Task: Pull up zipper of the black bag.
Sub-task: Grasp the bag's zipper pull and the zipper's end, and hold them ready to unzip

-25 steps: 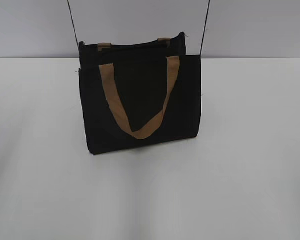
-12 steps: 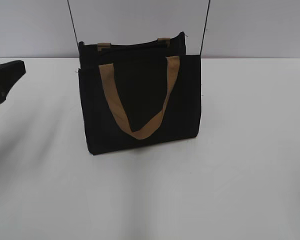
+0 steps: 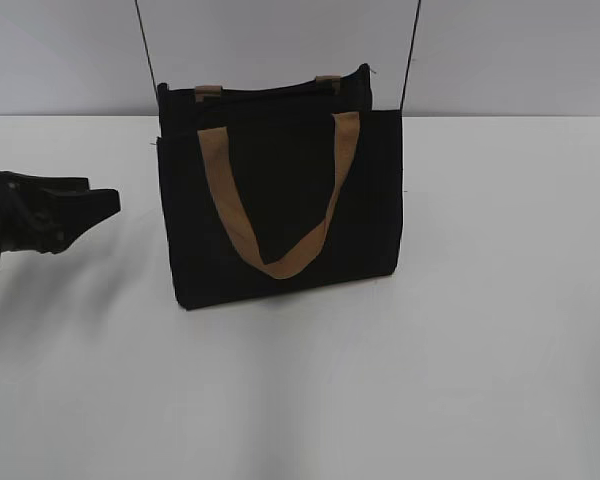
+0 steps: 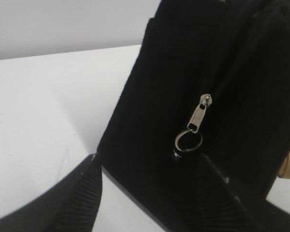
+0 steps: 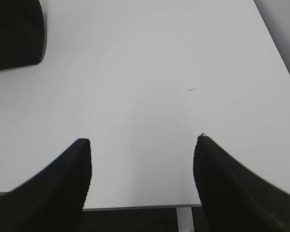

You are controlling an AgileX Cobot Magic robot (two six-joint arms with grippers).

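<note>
Standing upright on the white table (image 3: 480, 350), the black bag (image 3: 280, 200) sits a little left of centre in the exterior view, toward the far edge; one tan handle (image 3: 280, 215) hangs in a loop down its front face, second handle's ends (image 3: 208, 93) show at the top rim behind; two thin black cords (image 3: 148, 45) rise from the top corners out of frame. Left gripper (image 3: 85, 210) reaches in from the left edge at mid-bag height, near the bag's left side but apart from it; jaws spread wide in the left wrist view, nothing between them but the bag's side panel ahead. Zipper (image 4: 217, 82) runs along that side panel; silver pull (image 4: 197, 116) hangs with a small ring (image 4: 187, 143) at its lower end, untouched. Right gripper (image 5: 142, 164) hovers over bare table, jaws wide, holding nothing; dark shape at that view's upper left corner, cannot tell what.
</note>
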